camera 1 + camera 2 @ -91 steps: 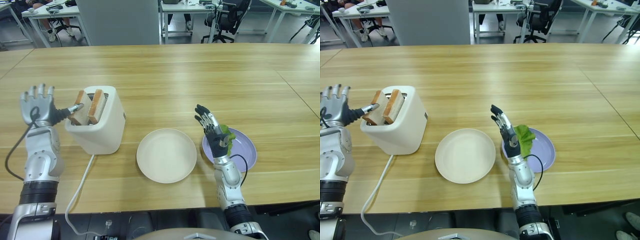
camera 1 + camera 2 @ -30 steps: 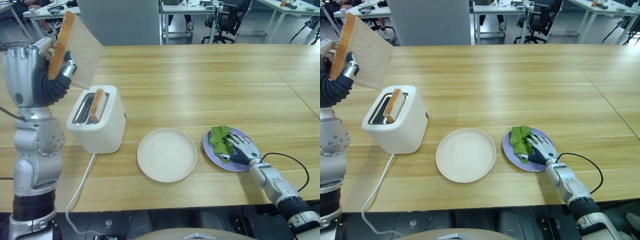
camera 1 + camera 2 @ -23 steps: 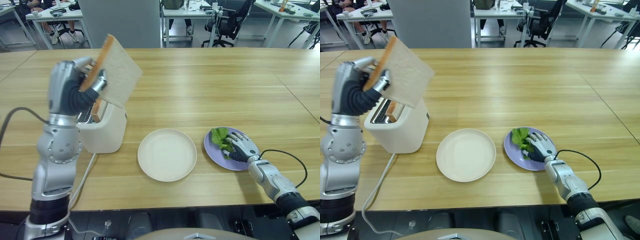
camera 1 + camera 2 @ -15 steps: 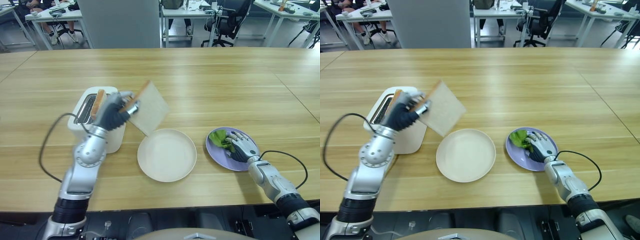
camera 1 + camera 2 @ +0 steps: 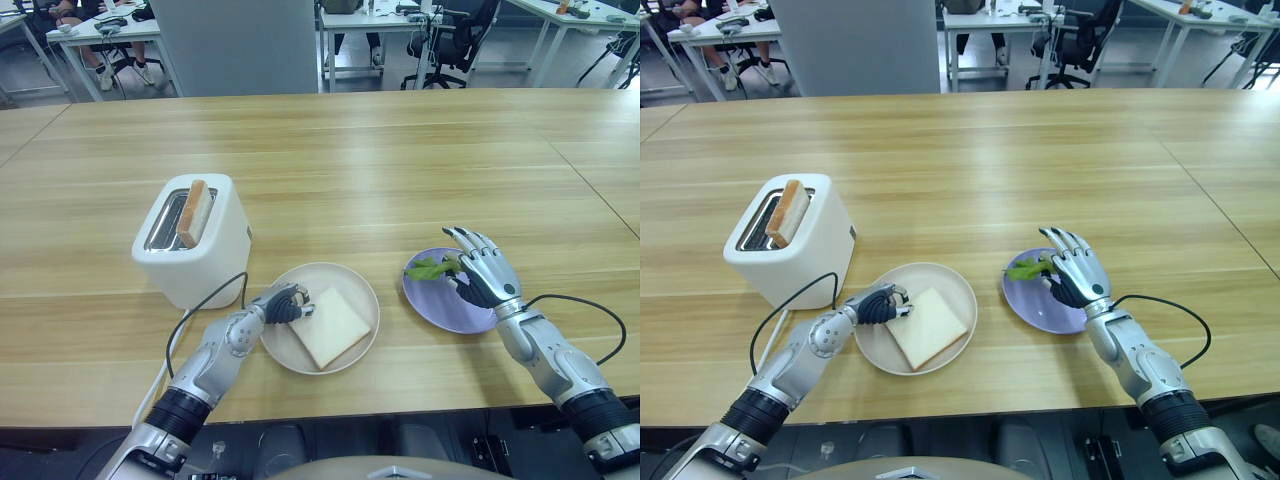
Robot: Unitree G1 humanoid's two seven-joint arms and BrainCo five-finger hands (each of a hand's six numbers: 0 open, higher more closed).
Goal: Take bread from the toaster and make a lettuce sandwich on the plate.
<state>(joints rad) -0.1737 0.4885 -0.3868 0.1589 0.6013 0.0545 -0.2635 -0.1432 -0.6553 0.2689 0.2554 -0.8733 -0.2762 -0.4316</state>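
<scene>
A white toaster stands at the left with one bread slice upright in its slot. A second bread slice lies flat on the cream plate at the middle front. My left hand rests over the plate's left rim, its fingers curled on the near corner of that slice. My right hand is raised over the purple plate and holds a green lettuce leaf, which sticks out to the left just above that plate.
The toaster's white cord runs off the front table edge beside my left arm. A black cable loops by my right forearm. Wide bare wooden table lies behind the plates; desks and chairs stand far back.
My left hand has come down from beside the toaster and laid the slice on the cream plate. My right hand has risen from the purple plate with the lettuce.
</scene>
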